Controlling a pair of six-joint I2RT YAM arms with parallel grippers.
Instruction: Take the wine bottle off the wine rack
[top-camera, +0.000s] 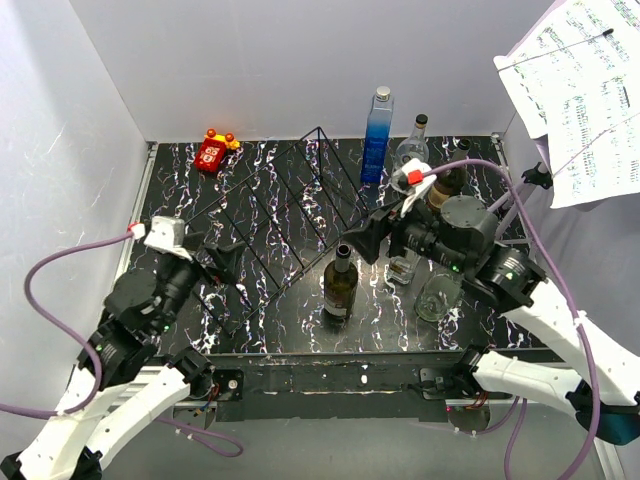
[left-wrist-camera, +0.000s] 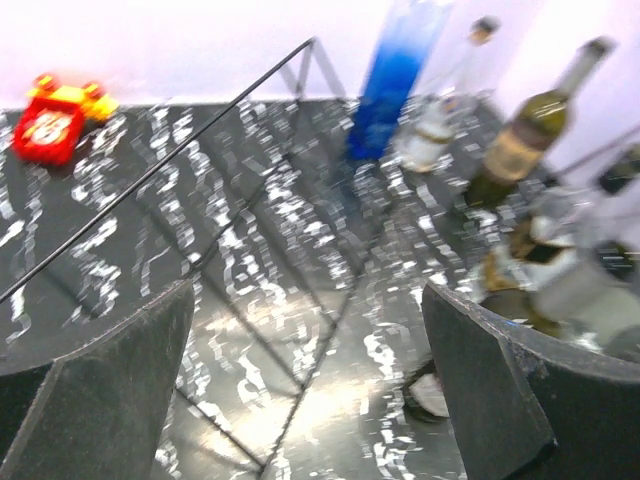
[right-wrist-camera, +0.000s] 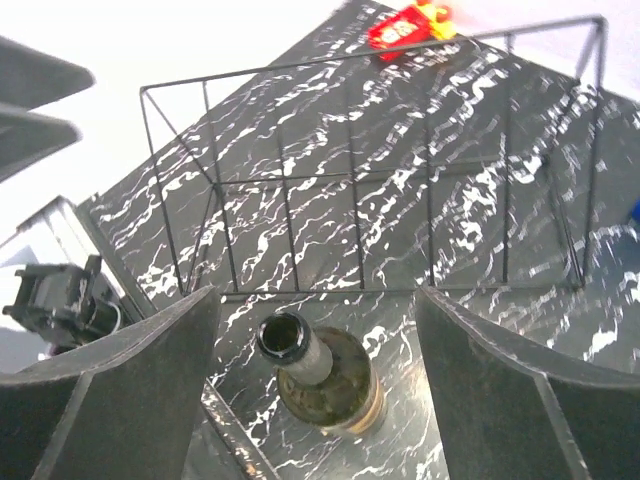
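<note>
The wine bottle (top-camera: 341, 285), dark green and uncorked, stands upright on the black marbled table just in front of the wine rack (top-camera: 290, 200), a thin black wire lattice. My right gripper (top-camera: 370, 235) is open and empty, hovering above the bottle. In the right wrist view the bottle (right-wrist-camera: 320, 375) sits below and between the spread fingers (right-wrist-camera: 150, 380), touching neither, with the rack (right-wrist-camera: 350, 180) beyond it. My left gripper (top-camera: 228, 275) is open and empty at the rack's near left. In its wrist view the rack's wires (left-wrist-camera: 200, 140) run ahead of it.
A blue bottle (top-camera: 377, 135), a clear bottle (top-camera: 413, 145) and a dark bottle (top-camera: 448, 180) stand at the back right. Glasses (top-camera: 438, 297) sit under the right arm. A red toy phone (top-camera: 213, 150) lies at the back left. White walls enclose the table.
</note>
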